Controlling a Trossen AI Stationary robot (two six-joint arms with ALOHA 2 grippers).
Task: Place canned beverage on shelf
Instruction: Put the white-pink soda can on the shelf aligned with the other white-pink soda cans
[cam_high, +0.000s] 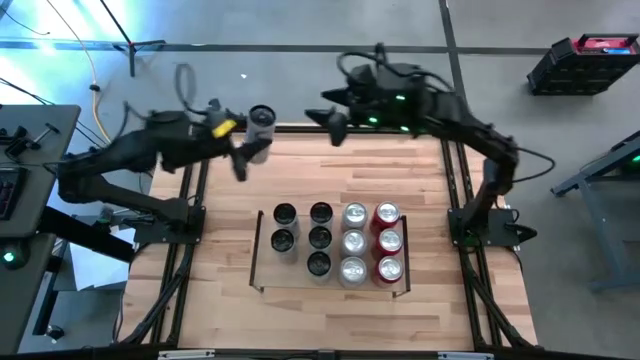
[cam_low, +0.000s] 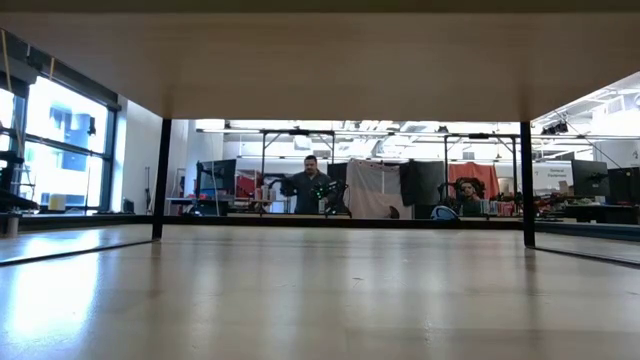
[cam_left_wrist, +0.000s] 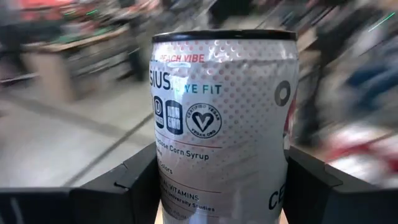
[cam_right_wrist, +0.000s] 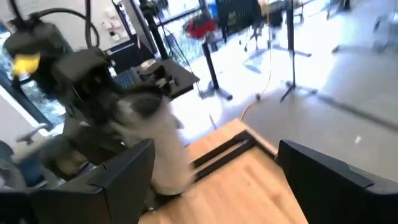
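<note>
The left tool (cam_high: 255, 140) is closed on a white can (cam_high: 261, 122), holding it up at the far edge of the table (cam_high: 300, 300), left of the middle and well apart from the shelf (cam_high: 258, 252). In the left wrist view the white can (cam_left_wrist: 224, 124) fills the middle of the picture, upright between the two dark fingers (cam_left_wrist: 130, 186), which press against its sides; printed text and small round marks show on its pale, dotted wall. The right tool (cam_high: 335, 125) hangs at the same far edge, just beside the held can, with its fingers (cam_right_wrist: 124, 171) spread wide and nothing between them. In the right wrist view the left arm (cam_right_wrist: 81, 87) and the pale can (cam_right_wrist: 158, 140) show blurred beyond those open fingers, above the light wood. The shelf lies in the middle of the table, nearer the front, a light-wood bay edged by thin black rails. In it stand five black cans (cam_high: 319, 237), three silver cans (cam_high: 353, 243) and three red cans (cam_high: 388, 241), in four columns; the leftmost column holds only two, with its front place bare. In the low view a person (cam_low: 310, 185) stands far off in the room behind the table.
</note>
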